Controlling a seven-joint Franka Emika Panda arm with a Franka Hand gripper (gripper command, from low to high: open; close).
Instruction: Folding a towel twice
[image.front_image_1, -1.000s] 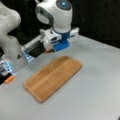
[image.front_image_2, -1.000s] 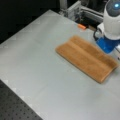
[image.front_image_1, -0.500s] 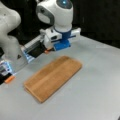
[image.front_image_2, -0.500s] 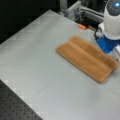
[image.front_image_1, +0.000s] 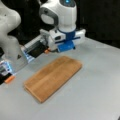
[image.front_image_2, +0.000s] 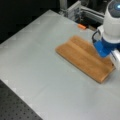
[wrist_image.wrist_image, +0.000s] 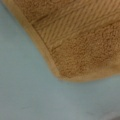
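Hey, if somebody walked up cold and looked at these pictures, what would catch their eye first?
The tan-orange towel, lying flat as a long folded strip mid-table in both front views. Next, the blue-and-white gripper hanging just above the towel's end at a front view's top. The wrist view shows a towel corner on the grey table.

Grey table (image.front_image_2: 37, 62), dark background, black perforated board (image.front_image_2: 15, 107)

Towel (image.front_image_1: 53, 77): tan-orange terry, lying flat on the tabletop (image.front_image_1: 100, 95) as a long narrow rectangle, set diagonally in both front views. Folded, with layered edges showing at the near end and a lengthwise crease visible in a front view (image.front_image_2: 83, 56). Ribbed band, hemmed edge and one corner seen close in the wrist view (wrist_image.wrist_image: 80, 42).
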